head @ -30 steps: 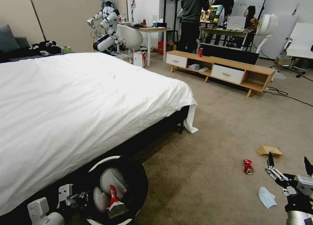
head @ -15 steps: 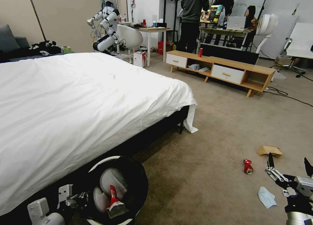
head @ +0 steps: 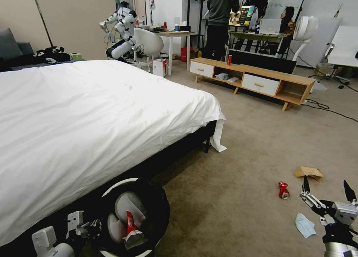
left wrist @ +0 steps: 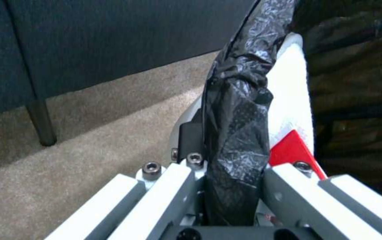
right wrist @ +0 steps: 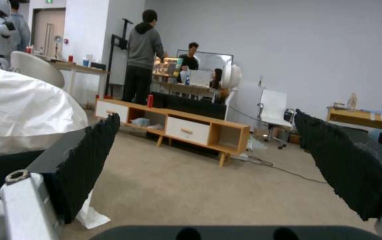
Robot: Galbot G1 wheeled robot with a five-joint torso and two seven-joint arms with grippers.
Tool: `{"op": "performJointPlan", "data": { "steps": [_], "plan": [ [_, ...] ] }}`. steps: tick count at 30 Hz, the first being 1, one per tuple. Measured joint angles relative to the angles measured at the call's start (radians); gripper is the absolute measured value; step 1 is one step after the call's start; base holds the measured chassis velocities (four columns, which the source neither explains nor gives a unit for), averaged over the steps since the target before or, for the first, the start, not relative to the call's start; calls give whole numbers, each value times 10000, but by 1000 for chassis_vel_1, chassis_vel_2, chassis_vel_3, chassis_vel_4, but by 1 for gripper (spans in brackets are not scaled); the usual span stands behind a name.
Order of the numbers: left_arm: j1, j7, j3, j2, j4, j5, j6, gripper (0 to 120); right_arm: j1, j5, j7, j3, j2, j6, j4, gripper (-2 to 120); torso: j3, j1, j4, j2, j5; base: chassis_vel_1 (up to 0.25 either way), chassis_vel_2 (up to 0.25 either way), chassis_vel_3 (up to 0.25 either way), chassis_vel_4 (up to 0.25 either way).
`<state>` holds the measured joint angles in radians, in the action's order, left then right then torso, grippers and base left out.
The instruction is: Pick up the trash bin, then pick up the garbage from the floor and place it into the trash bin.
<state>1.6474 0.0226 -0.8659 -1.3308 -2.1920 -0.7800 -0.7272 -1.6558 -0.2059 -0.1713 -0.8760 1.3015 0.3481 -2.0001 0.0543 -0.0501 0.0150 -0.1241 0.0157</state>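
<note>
Near right, above floor: right hand (head: 326, 188) spread wide, empty.
Left hand (left wrist: 226, 186) clenched on trash bin (head: 158, 197) rim; thin liner grip risks slipping, spilling wrapper (head: 130, 227).

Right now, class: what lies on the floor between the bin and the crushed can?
Nothing: in the head view bare carpet runs from the bin, held by the left gripper, to the can.

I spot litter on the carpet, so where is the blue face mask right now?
In the head view the blue face mask lies on the carpet at lower right, just left of the open right gripper, near the crushed red can.
</note>
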Motion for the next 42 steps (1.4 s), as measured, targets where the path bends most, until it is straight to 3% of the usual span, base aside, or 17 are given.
{"op": "performJointPlan", "data": {
  "steps": [16, 42],
  "plan": [
    [65, -54, -37, -1, -16, 25, 4, 1, -70, 0, 1, -28, -3, 28, -28, 100, 0, 0, 0, 0, -1, -24, -22, -20, -23],
    [93, -83, -34, 46, -61, 24, -5, 1, -178, 22, -5, -134, -50, 54, -126, 100, 0, 0, 0, 0, 0, -120, -114, -112, -114]
  ]
}}
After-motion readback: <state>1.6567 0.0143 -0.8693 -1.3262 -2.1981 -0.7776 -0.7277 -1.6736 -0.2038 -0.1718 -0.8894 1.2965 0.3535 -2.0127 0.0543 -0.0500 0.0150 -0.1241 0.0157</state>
